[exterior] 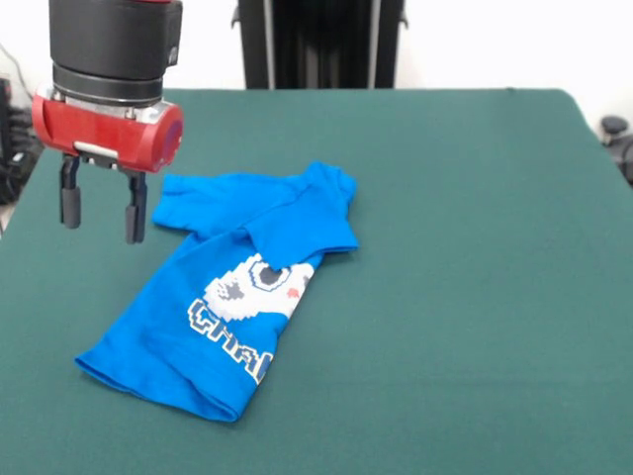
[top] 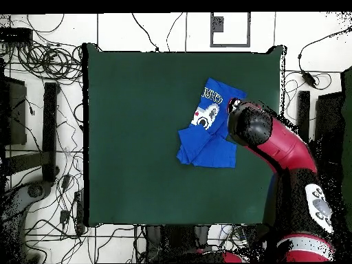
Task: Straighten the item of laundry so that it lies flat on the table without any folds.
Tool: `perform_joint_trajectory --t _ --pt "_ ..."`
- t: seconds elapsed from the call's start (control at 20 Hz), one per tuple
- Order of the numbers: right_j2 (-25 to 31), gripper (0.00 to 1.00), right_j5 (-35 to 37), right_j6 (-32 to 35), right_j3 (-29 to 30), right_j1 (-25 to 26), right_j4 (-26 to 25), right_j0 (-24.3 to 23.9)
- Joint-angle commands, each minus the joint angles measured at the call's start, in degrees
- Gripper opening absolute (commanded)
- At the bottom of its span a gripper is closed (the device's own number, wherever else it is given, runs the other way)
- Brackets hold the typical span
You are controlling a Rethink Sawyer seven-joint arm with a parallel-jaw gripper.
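The jaws stand apart and empty on the gripper (exterior: 102, 206), hanging above the bench (exterior: 475, 247) just left of the crumpled, folded blue T-shirt (exterior: 227, 297), near its hem end.

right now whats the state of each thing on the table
T-shirt: crumpled, folded over itself, one sleeve doubled across the chest, print partly hidden, not flat.
pincer: open, empty, hanging above the table beside the shirt's hem end, not touching the cloth.
table: green top, bare around the shirt.
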Motion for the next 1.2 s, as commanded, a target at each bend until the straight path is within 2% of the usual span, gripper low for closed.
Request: perform_joint_trajectory --t 0.05,0.45,1.2 --pt "7.88 1.0 1.92 12.57 6.71 0.55 2.08 2.19" --pt "8.78 1.0 1.36 11.18 8.45 -0.45 0.63 2.87" --pt "9.88 1.0 -1.54 12.8 12.08 -1.63 0.85 4.14"
